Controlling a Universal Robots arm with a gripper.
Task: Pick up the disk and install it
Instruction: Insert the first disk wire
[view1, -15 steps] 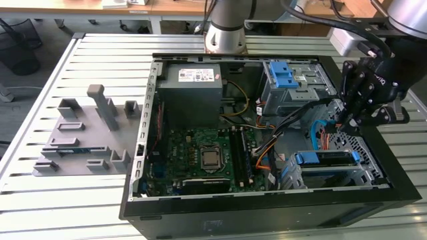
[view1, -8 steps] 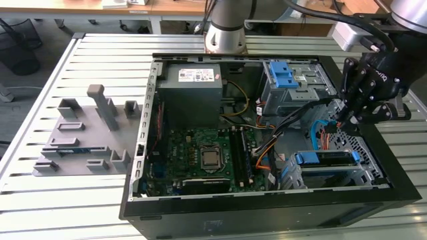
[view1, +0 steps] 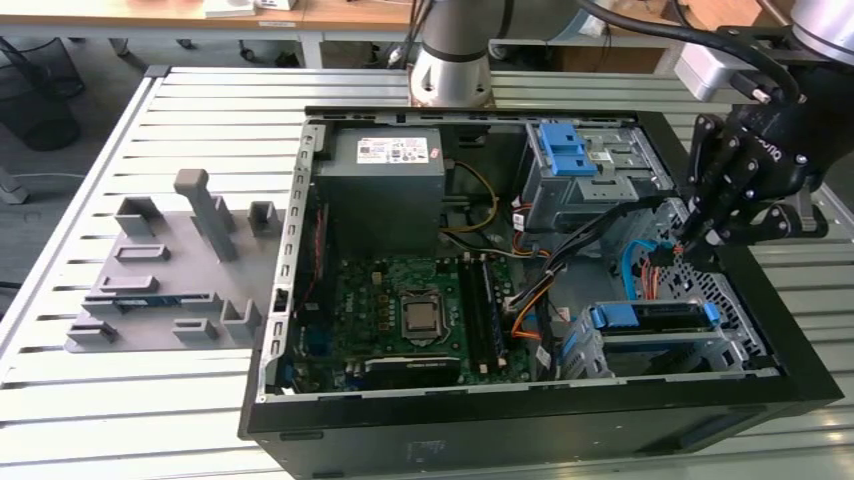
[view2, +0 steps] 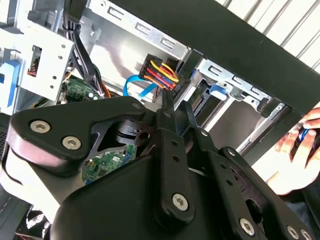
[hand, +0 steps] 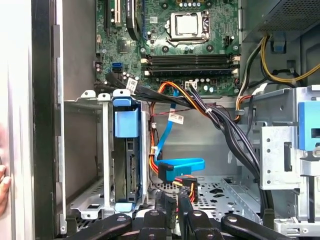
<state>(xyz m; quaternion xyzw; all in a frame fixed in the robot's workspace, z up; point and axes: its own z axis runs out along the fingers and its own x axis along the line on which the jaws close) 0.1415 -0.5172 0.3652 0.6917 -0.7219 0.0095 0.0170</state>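
**Disk seated in its bay, gripper part open near a connector above the case floor**

Much is hidden. In the exterior view the gripper (view1: 703, 238) hangs inside the open computer case (view1: 534, 420) at the exterior view's right, its fingertips lost among dark links and cables. In the second wrist view the gripper's (view2: 176, 111) own black body covers the lower half of the frame, and a person's hand (view2: 299, 150) is cut off at the edge, outside the black case wall. In the first wrist view, the gripper (hand: 172, 206) is cropped at the frame border.

The disk (view1: 650, 318) sits edge-up in the metal drive cage (view1: 681, 352) at the near right corner of the case, with the blue bracket showing along its top. In the first wrist view it (hand: 125, 165) stands upright in the cage, most of its face hidden by the cage walls.

Counted: one disk, one gripper, one power supply (view1: 387, 195) at the far side, one motherboard (view1: 414, 315), one flat blue cable (hand: 182, 167).

The first wrist view shows two slim fingers (hand: 161, 200) slightly apart, just short of a dark connector (hand: 187, 186) with red, yellow and orange wires; the second wrist view confirms those wires (view2: 161, 75) just past the fingertips. The grey fixture (view1: 167, 275) on the slatted table (view1: 80, 180) lies at the exterior view's left.
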